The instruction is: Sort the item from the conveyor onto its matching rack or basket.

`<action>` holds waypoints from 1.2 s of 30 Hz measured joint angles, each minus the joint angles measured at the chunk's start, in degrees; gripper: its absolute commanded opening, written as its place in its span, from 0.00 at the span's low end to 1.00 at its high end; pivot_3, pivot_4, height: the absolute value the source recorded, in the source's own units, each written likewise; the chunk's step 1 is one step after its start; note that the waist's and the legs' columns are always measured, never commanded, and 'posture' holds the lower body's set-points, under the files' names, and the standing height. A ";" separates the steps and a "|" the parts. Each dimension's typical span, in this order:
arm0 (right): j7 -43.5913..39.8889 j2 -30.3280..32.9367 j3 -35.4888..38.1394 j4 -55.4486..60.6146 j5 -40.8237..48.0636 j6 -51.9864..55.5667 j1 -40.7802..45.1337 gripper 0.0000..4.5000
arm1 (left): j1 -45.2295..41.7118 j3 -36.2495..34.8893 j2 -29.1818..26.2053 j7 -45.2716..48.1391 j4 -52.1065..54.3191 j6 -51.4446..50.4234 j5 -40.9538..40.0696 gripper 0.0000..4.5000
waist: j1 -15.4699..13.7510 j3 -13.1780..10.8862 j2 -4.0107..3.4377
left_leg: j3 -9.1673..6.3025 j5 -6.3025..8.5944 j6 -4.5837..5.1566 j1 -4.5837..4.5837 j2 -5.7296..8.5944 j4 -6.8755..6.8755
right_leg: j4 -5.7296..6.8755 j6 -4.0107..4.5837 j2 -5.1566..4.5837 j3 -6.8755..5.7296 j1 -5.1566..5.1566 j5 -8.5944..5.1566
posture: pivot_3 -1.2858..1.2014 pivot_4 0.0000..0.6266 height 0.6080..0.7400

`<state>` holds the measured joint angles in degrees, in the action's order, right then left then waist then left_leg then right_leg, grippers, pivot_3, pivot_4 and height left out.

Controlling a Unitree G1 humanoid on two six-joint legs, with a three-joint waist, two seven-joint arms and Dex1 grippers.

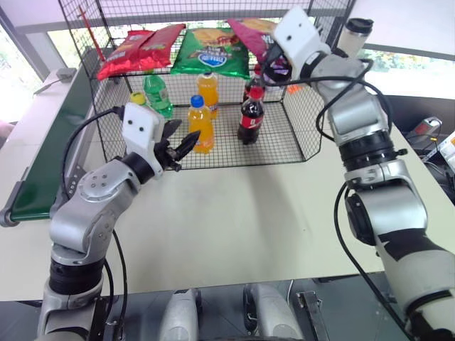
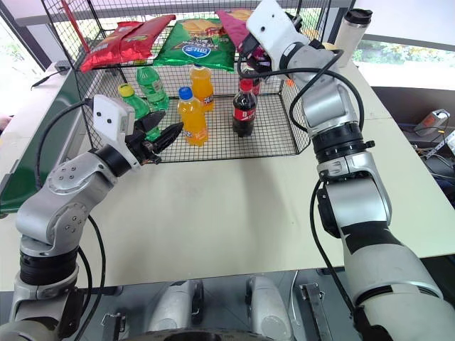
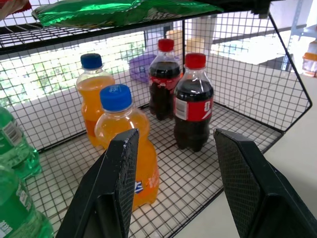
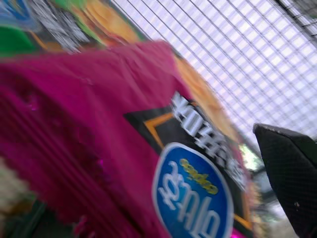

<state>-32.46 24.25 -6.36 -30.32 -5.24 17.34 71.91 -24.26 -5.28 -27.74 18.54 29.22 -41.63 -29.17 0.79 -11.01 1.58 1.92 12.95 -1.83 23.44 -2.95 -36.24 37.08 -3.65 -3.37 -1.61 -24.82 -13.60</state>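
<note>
Left end effector hangs half-spread and empty before the rack, while the right end effector, seemingly wide, leaves the pink bag on its top shelf, placement nearly done.

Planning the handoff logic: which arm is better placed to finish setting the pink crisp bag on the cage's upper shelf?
Right. The right gripper is at the pink bag on the upper shelf; the left gripper hangs low, outside the cage.

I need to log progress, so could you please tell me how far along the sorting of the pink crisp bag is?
Nearly done. The pink crisp bag already lies on the black wire cage's upper shelf, right of the green bag. In hand: the right gripper is at the bag's near edge, jaws open. The left gripper hovers open and empty before the bottles. Left: draw the right arm clear.
</note>
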 measured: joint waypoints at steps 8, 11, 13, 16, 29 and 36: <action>-9.11 0.63 3.64 5.81 9.04 7.75 -1.66 0.98 | 0.65 -0.02 0.49 0.01 -0.58 0.00 0.71 0.55 | -0.07 0.00 0.00 | 0.00 0.00 0.00 0.00 0.00 0.00 | 0.00 0.00 -0.01 -0.03 0.01 0.00 | 0.52 0.24 1.00; -11.18 0.50 4.77 6.72 12.40 10.45 -2.44 0.98 | 0.88 -0.02 0.60 0.00 -0.88 0.00 1.16 0.55 | -0.07 0.00 0.00 | 0.00 0.00 0.00 0.00 0.00 -0.01 | 0.00 0.00 -0.01 -0.03 0.00 0.00 | 0.52 0.24 1.00; -11.59 0.51 5.14 6.71 13.59 11.64 -2.53 0.98 | 0.97 -0.02 0.62 0.01 -0.96 0.00 1.25 0.55 | -0.06 0.00 0.00 | -0.01 0.00 0.00 0.00 0.00 -0.01 | 0.00 0.00 -0.01 -0.03 0.00 0.00 | 0.52 0.24 1.00; -11.03 -0.21 5.88 4.77 14.97 13.55 -2.49 0.98 | 0.97 -0.03 0.66 -0.02 -1.05 0.00 1.66 0.55 | -0.04 0.00 0.00 | 0.00 0.00 0.00 0.00 0.00 -0.01 | 0.00 0.00 0.00 -0.03 0.00 0.00 | 0.52 0.24 1.00; -5.53 -3.35 7.38 -0.97 16.03 11.69 -0.86 0.99 | 1.09 -0.04 0.96 -0.33 -1.06 0.00 2.86 0.55 | -0.03 0.00 0.00 | 0.00 0.00 0.00 0.01 0.00 0.00 | -0.01 0.00 -0.01 -0.03 0.00 0.00 | 0.52 0.24 1.00; -4.97 -4.02 10.26 1.81 19.61 12.46 -0.13 0.99 | 1.51 -0.07 1.16 -0.12 -1.16 0.23 3.69 0.55 | -0.10 0.00 0.00 | -0.01 0.00 0.00 0.03 0.00 0.01 | -0.04 0.00 -0.01 -0.04 0.00 0.00 | 0.52 0.24 1.00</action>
<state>-37.42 20.23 3.91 -28.50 14.37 29.81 71.78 -22.75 -5.35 -26.58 18.41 28.07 -41.40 -25.48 0.69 -11.01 1.58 1.90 12.95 -1.84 23.46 -2.94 -36.23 37.04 -3.65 -3.38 -1.66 -24.82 -13.60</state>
